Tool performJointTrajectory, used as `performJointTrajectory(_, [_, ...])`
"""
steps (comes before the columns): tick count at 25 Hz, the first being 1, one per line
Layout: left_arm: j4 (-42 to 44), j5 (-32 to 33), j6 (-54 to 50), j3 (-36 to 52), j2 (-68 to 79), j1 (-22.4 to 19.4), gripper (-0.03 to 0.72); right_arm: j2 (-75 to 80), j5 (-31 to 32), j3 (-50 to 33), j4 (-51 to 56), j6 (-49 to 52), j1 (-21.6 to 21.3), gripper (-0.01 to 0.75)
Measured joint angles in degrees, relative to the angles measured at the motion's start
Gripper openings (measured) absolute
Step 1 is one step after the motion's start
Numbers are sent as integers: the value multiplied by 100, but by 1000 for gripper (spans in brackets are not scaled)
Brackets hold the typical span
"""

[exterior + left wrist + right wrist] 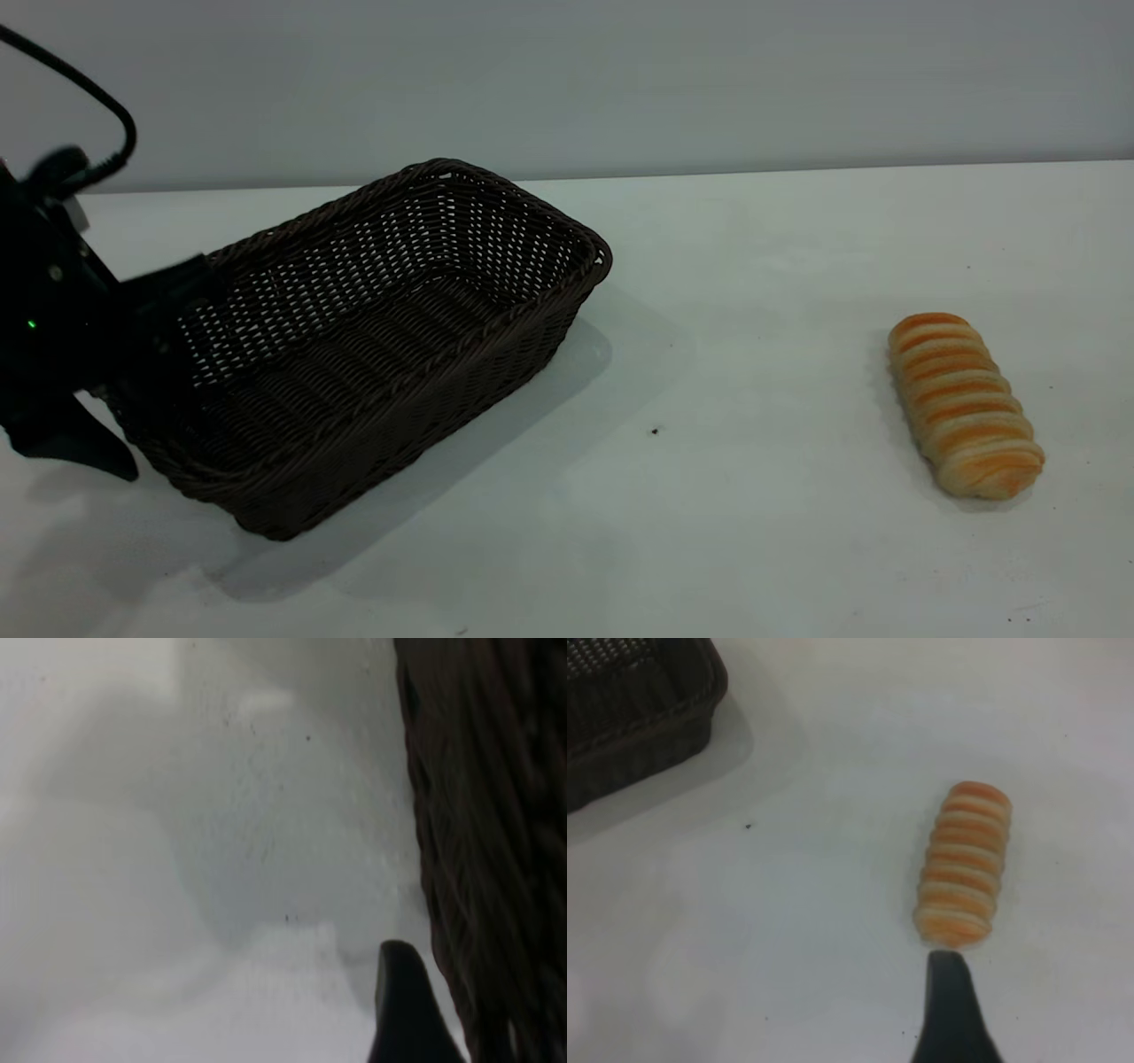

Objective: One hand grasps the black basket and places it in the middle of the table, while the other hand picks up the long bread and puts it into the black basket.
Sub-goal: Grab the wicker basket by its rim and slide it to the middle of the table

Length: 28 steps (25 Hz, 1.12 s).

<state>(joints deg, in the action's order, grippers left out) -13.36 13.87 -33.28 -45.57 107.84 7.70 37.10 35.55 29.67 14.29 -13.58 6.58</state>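
The black basket [381, 337] stands on the white table [753, 266] at the left, tilted, with nothing in it. My left gripper [142, 372] is at the basket's left end, astride its short wall and shut on it; one of its fingers [400, 983] shows outside the woven wall [496, 833]. The long bread [964, 403] lies on the table at the right, ridged side up. My right gripper is out of the exterior view. Its fingers [946, 992] hover high above the table, well away from the bread [964, 864], not touching it; the jaws are open and empty.
A small dark speck [655, 431] lies on the table between basket and bread. The basket's corner [638, 718] shows in the right wrist view, well apart from the bread. A grey wall rises behind the table's far edge.
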Motion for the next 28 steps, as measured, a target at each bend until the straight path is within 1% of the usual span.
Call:
performJointTrajectory(3, [-45,-401,0,0,223,0,471,0,0,0,0,0,0,502])
performJointTrajectory(5, [-137,-722,1,-6,381,0,437,0,0,0,0,0,0,502])
performJointTrajectory(8, [-297,-1009,-16,-21,644,0,341,0,0,0,0,-5,0,502])
performJointTrajectory(12, [-413,-1101,-123,-139,831,0,152,0,0,0,0,-28,0,502])
performJointTrajectory(15, [-421,-1103,-128,-203,831,0,144,0,0,0,0,-43,0,502])
performJointTrajectory(18, [-415,-952,-123,-306,737,0,144,0,0,0,0,-50,0,502])
performJointTrajectory(24, [-348,-274,31,-694,213,17,144,0,0,0,-12,-50,0,502])
performJointTrajectory(26, [-342,-75,270,-895,23,56,144,0,0,0,-12,-50,0,502])
performJointTrajectory(28, [-366,157,730,-1158,-49,138,144,0,0,0,-17,-50,0,502])
